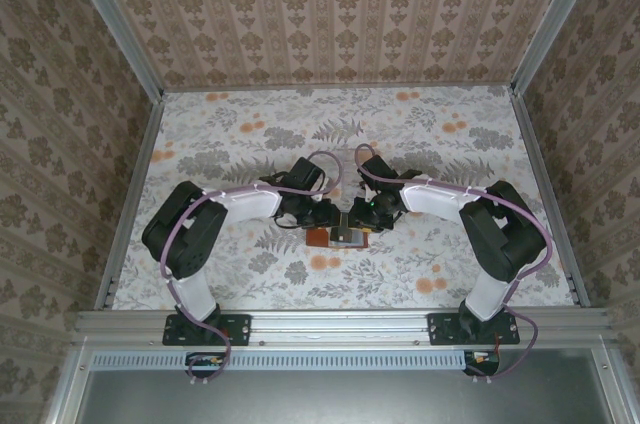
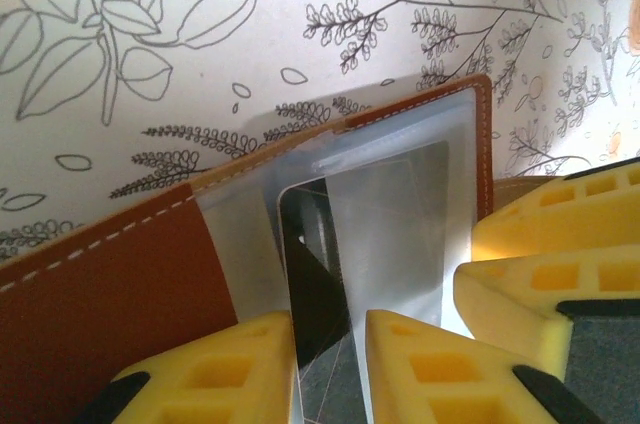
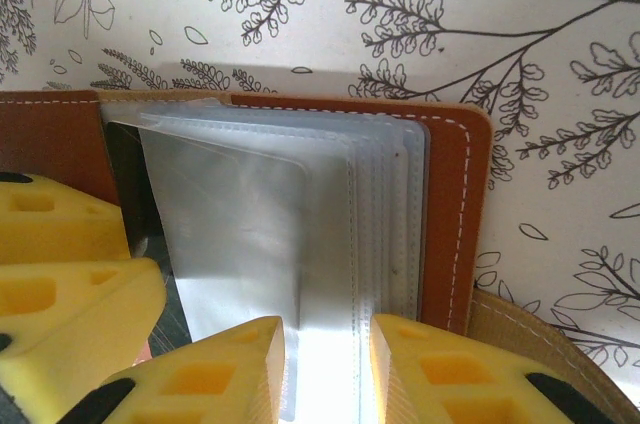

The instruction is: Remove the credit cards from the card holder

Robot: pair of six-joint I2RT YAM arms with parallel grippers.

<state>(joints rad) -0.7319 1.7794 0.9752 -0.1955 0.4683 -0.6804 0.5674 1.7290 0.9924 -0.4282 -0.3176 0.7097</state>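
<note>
**Card holder.** One small flat rectangular brown leather folder with white stitching. It is laid open on the table at the centre of the top view, between the two grippers. Clear plastic sleeves are fanned from its spine; their number cannot be told for certain.

**Cards.** Two are made out in the left wrist view, both seated in sleeves: one thin dark credit card and, to its right, one thin pale grey credit card.

**Grippers.** Two, with yellow fingers.
- **Left gripper**: the fingers are held apart, with the dark card's sleeve passing between them.
- **Right gripper**: the fingers are held apart, with sleeve edges running between them.

**Surface.** One table, covered in a pale cloth printed with grey foliage and orange flowers.

**Room.** Three walls are papered in brown damask stripes and framed by metal rails.
</note>
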